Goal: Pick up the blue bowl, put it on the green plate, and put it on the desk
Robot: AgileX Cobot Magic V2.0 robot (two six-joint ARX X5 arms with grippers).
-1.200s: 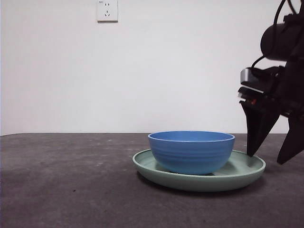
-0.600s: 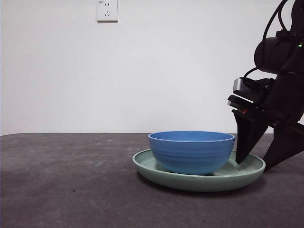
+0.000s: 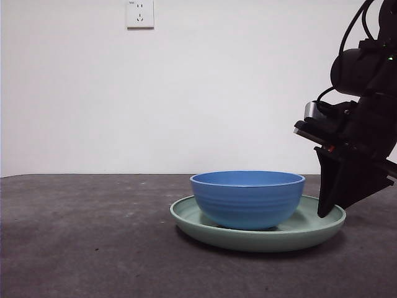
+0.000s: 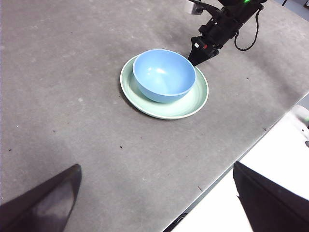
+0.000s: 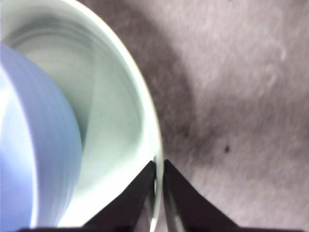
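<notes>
One blue bowl [image 3: 247, 198] on green plate [image 3: 310, 226], right end effector [image 5: 158, 180] pinching plate rim, clear only from right wrist

blue bowl [image 3: 247, 198]: medium blue, faint horizontal ridges | green plate [image 3: 310, 226]: pale mint green, plain | desk [image 3: 87, 236]: dark grey-brown, lightly speckled | right gripper [image 5: 158, 186]: black | wall [image 3: 217, 87]: white | socket [image 3: 140, 13]: white

No text, label, brand, number or sign can be read in any of the views. The white wall socket [image 3: 140, 13], high on the wall and far from the right gripper [image 3: 322, 211], carries only its slots; any marking on it is too small to tell.
</notes>
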